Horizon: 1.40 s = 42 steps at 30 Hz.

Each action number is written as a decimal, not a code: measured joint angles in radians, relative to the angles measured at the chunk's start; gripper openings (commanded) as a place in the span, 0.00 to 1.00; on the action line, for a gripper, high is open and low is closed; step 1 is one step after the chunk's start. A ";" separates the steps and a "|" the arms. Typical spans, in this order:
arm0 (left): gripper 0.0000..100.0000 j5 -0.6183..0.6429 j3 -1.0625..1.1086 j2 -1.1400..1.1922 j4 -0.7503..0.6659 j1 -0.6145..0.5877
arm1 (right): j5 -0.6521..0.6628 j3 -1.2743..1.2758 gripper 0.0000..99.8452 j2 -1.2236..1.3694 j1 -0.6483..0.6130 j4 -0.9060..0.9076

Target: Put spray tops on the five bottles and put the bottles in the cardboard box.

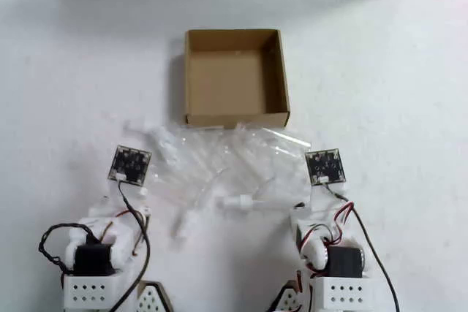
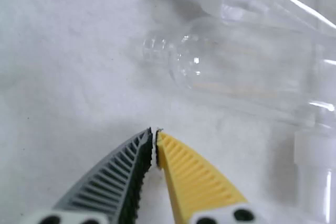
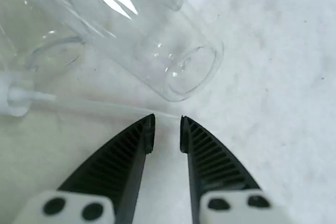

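On the white table (image 1: 380,71) the box (image 1: 236,118) holds no bottle yet. The clear bottles (image 1: 219,155) lie in a heap just in front of it, between the arms, with loose spray tops (image 1: 241,201) among them. I judge the task is at its start. The left gripper (image 2: 156,135) is closed on nothing. The right gripper (image 3: 165,124) is a little apart and holds nothing, with a top's thin tube (image 3: 105,106) just beyond its tips. Next, one arm must hold a bottle while the other feeds a tube into its neck.

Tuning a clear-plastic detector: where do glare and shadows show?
High view: the clear plastic bottles barely stand out on the white table, with faint shadows. Left wrist view: small glints on one bottle. Right wrist view: bright streaks along a bottle.
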 measured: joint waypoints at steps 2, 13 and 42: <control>0.02 0.000 0.000 0.000 0.000 0.000 | 0.000 0.000 0.06 0.000 0.000 0.000; 0.02 0.000 0.000 0.000 0.000 0.000 | 0.000 0.000 0.06 0.000 -0.044 0.000; 0.02 0.000 0.000 0.000 0.000 0.000 | 0.000 0.000 0.06 0.000 -0.091 0.000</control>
